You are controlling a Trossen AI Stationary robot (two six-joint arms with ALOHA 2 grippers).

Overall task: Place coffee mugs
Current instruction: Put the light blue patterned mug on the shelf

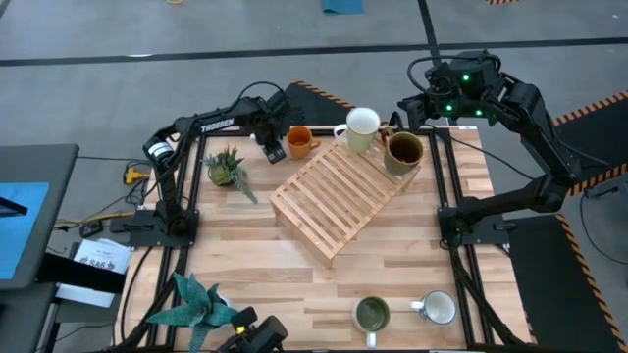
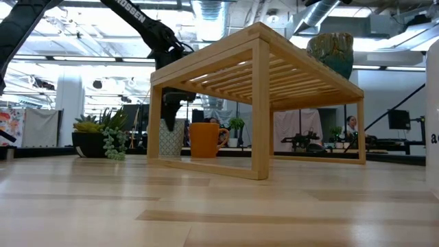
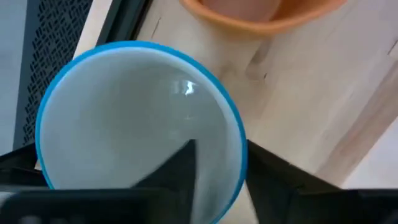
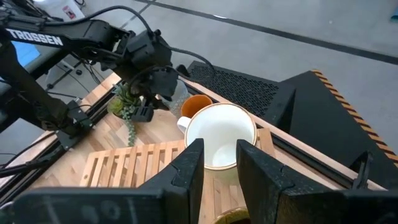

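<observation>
Blue-rimmed mug (image 3: 140, 127) fills the left wrist view, one dark finger inside its bowl and one outside the wall: left gripper (image 1: 273, 147) is closing on the rim. From above, that gripper sits just beside the rack's (image 1: 339, 199) far-left corner, a little above the table, with the orange mug (image 1: 298, 141) close alongside toward the rack. The rack's top lies up and to the right of the blue-rimmed mug; judged next move is a lift clear of the orange mug, then across onto the slats. Left arm is the nearer one for this.

Right gripper (image 4: 217, 163) hovers over the rack's far end, fingers apart, nothing between them; cream mug (image 1: 361, 128) off to its left, brown mug (image 1: 402, 150) on the rack's far-right corner.

Rack slats run crosswise, open space along the near half. Wood table (image 1: 275, 275): green-lined mug (image 1: 372, 315) and pale mug (image 1: 438, 307) wait near the front edge, well apart from the rack. One plant (image 1: 227, 167) stands left of the rack.
</observation>
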